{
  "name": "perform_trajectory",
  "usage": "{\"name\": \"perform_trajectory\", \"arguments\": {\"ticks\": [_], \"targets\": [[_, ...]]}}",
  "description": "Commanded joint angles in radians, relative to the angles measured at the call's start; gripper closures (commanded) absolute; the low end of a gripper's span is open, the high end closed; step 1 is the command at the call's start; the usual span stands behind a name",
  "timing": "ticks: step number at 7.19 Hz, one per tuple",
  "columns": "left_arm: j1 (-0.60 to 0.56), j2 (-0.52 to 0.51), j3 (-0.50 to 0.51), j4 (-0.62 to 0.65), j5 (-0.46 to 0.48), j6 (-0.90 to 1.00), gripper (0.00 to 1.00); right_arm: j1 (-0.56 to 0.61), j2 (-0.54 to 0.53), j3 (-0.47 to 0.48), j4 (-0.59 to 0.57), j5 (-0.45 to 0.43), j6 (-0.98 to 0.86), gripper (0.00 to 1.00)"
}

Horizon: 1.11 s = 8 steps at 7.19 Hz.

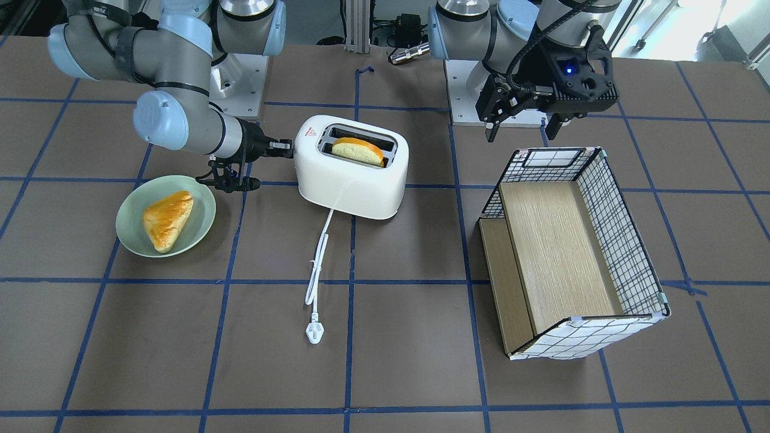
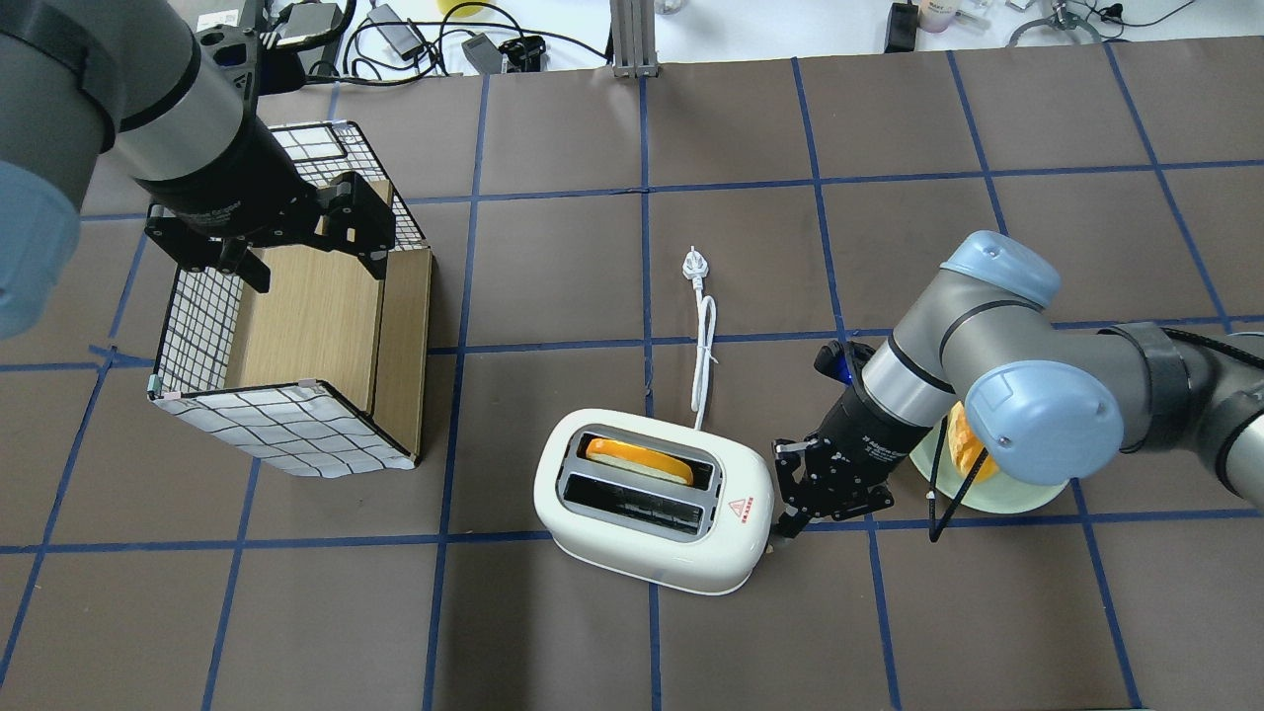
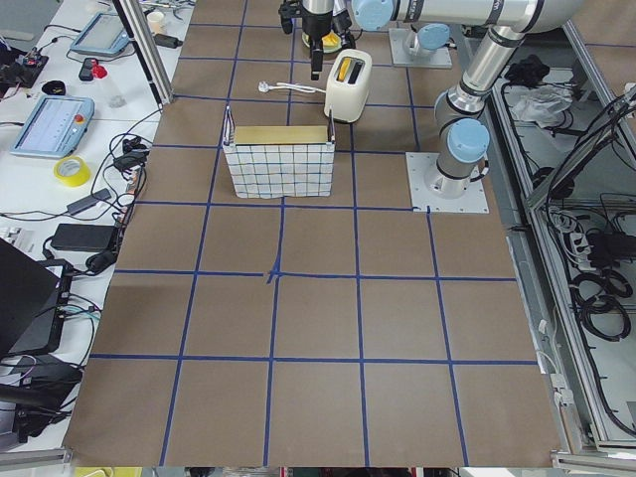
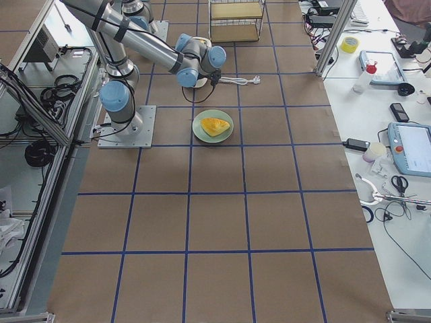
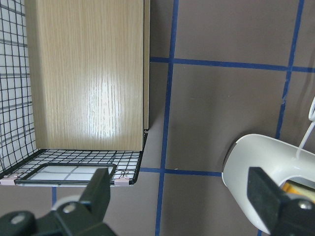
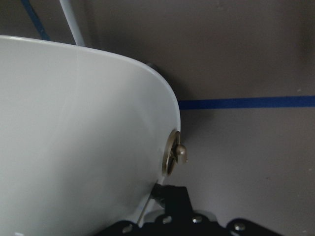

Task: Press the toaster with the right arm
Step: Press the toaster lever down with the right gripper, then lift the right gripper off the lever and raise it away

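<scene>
Right gripper [image 1: 287, 147] hovering at toaster [image 1: 352, 180] end, jaws closed, empty; lever [image 6: 181, 154] sitting just ahead of tips, needing 1 downward push.

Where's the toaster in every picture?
Front-facing: toaster, middle.
Overhead: toaster, low middle.
Left: toaster, top middle.
Right: mostly hidden behind right arm; cord shows.
Left wrist: toaster, bottom right.
Right wrist: toaster, fills left.
Landmark: its white cord.
</scene>
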Motion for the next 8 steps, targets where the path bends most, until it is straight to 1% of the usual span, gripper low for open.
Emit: {"name": "perform_trajectory", "arguments": {"ticks": [1,3,4,7,8], "targets": [[0.000,0.000,0.000,0.001,0.000,0.000,0.00,0.000,0.017,0.003,-0.012,-0.002,0.000,1.00],[0.000,0.000,0.000,0.001,0.000,0.000,0.00,0.000,0.008,-0.003,-0.014,-0.010,0.026,1.00],[0.000,0.000,0.000,-0.001,0.000,0.000,0.00,0.000,-0.003,-0.022,-0.012,-0.012,0.069,1.00],[0.000,0.000,0.000,-0.001,0.000,0.000,0.00,0.000,-0.028,-0.075,0.024,-0.010,0.100,1.00],[0.000,0.000,0.000,-0.001,0.000,0.000,0.00,0.000,-0.046,-0.119,0.074,-0.012,0.113,1.00]]}}
